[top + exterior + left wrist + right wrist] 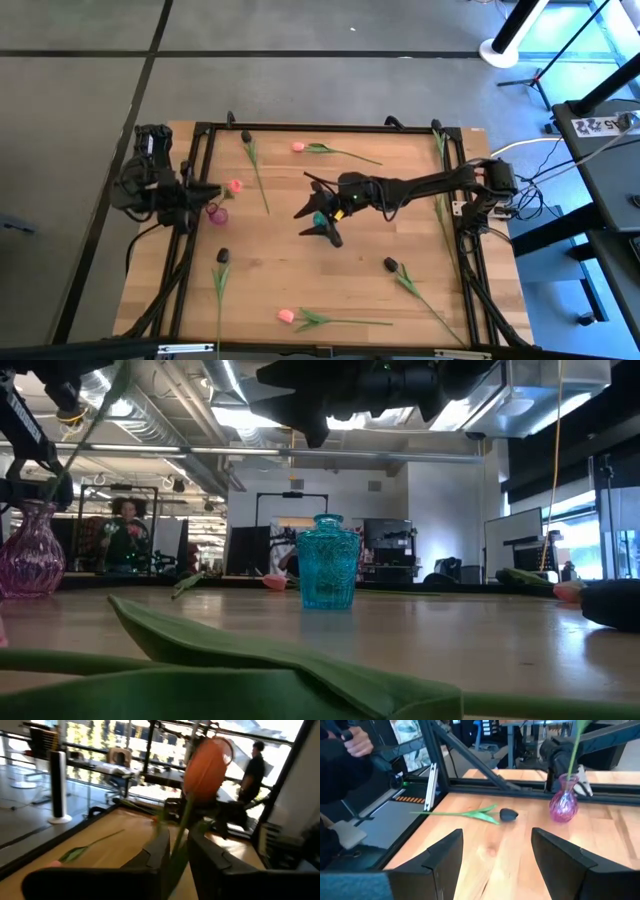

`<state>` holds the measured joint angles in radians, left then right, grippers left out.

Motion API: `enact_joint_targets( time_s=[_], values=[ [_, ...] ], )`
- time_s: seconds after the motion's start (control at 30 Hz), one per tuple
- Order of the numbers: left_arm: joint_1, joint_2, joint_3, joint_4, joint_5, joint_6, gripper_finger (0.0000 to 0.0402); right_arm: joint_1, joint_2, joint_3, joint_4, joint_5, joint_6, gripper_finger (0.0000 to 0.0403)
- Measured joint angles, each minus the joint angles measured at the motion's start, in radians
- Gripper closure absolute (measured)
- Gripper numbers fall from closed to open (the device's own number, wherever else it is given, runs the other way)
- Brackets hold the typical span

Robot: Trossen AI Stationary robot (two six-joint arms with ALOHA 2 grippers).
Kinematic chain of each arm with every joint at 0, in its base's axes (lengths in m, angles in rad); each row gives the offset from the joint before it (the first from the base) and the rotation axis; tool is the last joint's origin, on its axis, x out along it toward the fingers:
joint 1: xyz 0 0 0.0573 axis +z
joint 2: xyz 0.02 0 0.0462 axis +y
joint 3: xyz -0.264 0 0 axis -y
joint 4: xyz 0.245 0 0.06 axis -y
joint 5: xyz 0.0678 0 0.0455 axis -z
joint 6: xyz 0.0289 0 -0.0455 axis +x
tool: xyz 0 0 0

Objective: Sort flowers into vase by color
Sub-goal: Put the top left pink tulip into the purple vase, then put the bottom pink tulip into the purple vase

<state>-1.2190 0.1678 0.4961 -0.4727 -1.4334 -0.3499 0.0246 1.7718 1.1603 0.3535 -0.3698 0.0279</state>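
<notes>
Your L gripper at table's 9 o'clock opens around pink tulip stem in pink vase; R gripper mid-table, fingers apart, empty.

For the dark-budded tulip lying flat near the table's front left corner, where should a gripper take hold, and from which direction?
Probably mid-stem, from straight above. The dark-budded artificial tulip lies flat on the wooden table with its thin green stem running lengthwise away from the bud, clear of the pink glass vase. Fingers should straddle the stem crosswise; the small bud and soft leaf offer a poorer hold.
</notes>
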Motion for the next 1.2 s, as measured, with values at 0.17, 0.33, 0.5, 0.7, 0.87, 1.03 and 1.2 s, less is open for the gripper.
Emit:
enact_joint_targets(
  time_s=[0.17,0.33,0.5,0.7,0.87,1.03,1.2],
  values=[
    [0.000,0.000,0.000,-0.031,0.074,-0.039,0.0321,0.009,0.000,0.000,-0.015,0.011,-0.002,0.0169],
    [0.000,0.000,0.006,-0.031,0.077,-0.013,0.0322,0.009,0.000,0.000,-0.013,0.020,-0.002,0.0169],
    [0.000,0.000,0.076,-0.029,0.166,0.048,0.0322,0.008,0.000,0.000,-0.012,0.020,-0.001,0.0169],
    [0.001,0.000,0.179,-0.157,0.227,0.002,0.0322,0.008,-0.003,0.000,-0.010,0.021,-0.001,0.0169],
    [0.002,0.000,0.194,-0.399,0.229,-0.256,0.0318,0.008,-0.003,0.000,-0.013,0.021,0.000,0.0169],
    [0.002,0.000,0.194,-0.460,0.356,-0.346,0.0314,0.008,-0.003,0.000,-0.014,0.021,0.001,0.0169],
    [0.002,0.002,0.209,-0.455,0.471,-0.345,0.0319,0.008,-0.003,0.000,-0.013,0.021,0.001,0.0169]
  ],
)
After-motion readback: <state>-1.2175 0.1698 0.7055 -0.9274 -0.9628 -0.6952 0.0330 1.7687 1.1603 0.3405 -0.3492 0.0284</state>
